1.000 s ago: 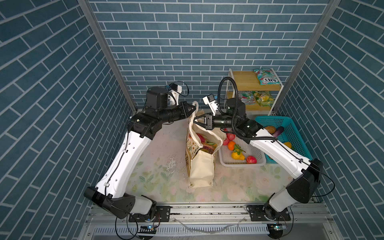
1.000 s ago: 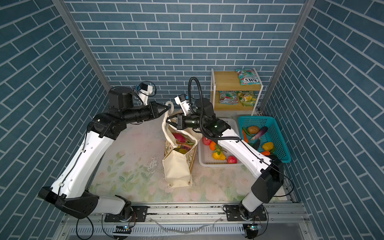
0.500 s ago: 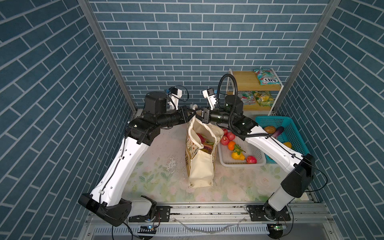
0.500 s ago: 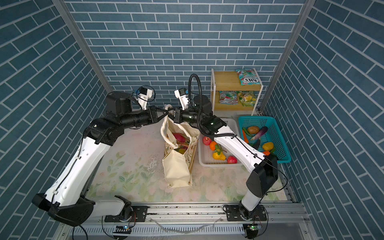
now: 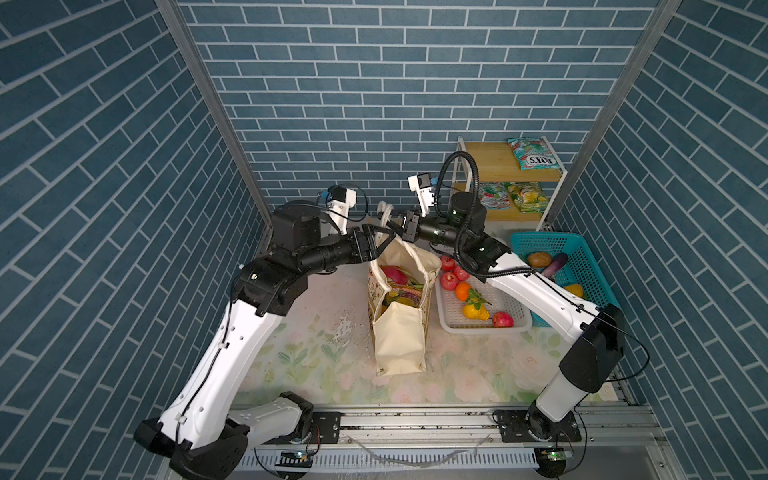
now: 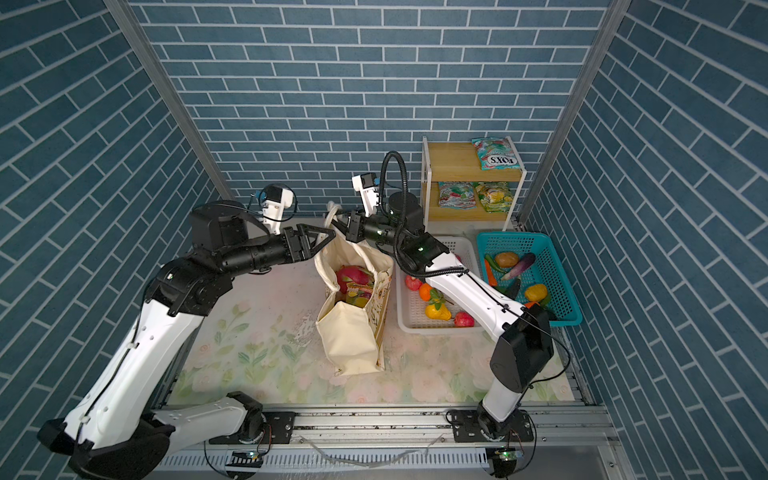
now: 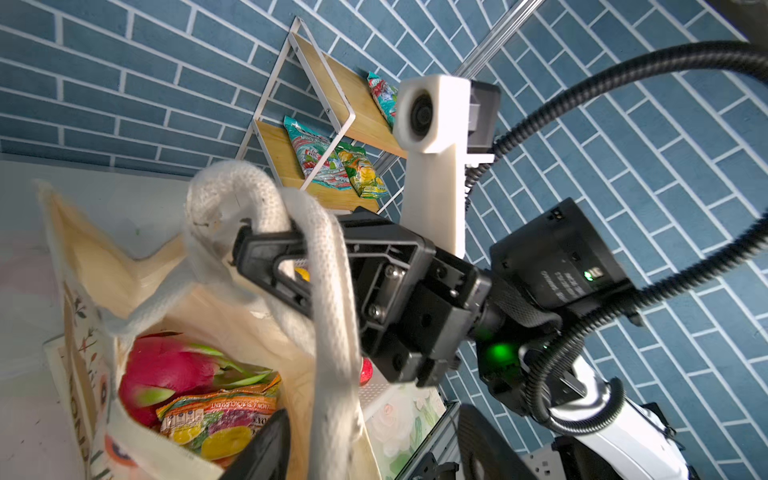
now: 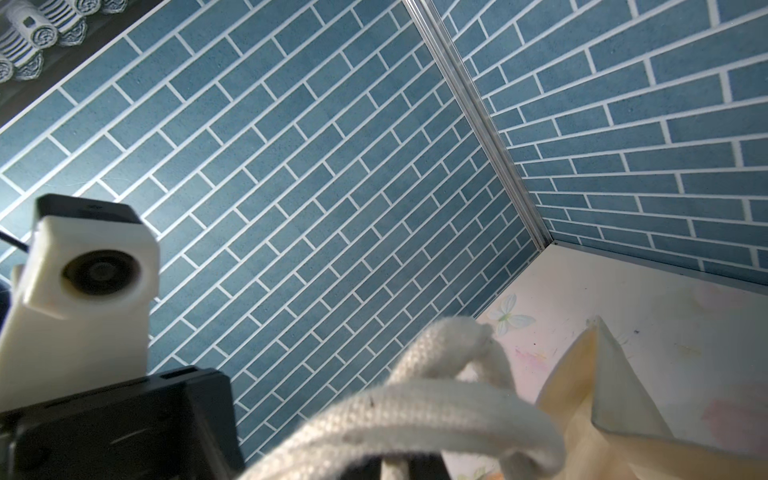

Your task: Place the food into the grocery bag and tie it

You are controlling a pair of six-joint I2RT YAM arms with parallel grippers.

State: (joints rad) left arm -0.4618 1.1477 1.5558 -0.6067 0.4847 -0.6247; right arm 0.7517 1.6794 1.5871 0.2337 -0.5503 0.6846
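**Grocery bag** [image 5: 399,332]: cream canvas, upright on the flowered table [image 5: 316,357], mouth open, just beside the white basket [image 5: 486,328].

**Contents:** dragon fruit [image 7: 166,370] with a snack packet [image 7: 220,411] against it. Both top views show them, and the left wrist view shows them closest. The right wrist view shows neither, only the bag's rim and the rope handles [image 8: 415,407].

**My right claw** [image 7: 243,249]: pressed together on the rope handles above the bag's mouth. Only the left wrist view shows this pinch plainly.

**My left claw** [image 6: 325,240]: spread, gripping nothing. Its fingers [image 7: 266,449] stand wide apart with a handle strand hanging between them.

**Outside the bag:** red apples [image 5: 449,280], an orange [image 5: 462,291] and a yellow piece [image 5: 476,311] in the white basket. More packets [image 5: 534,153] are on the shelf [image 5: 494,166].
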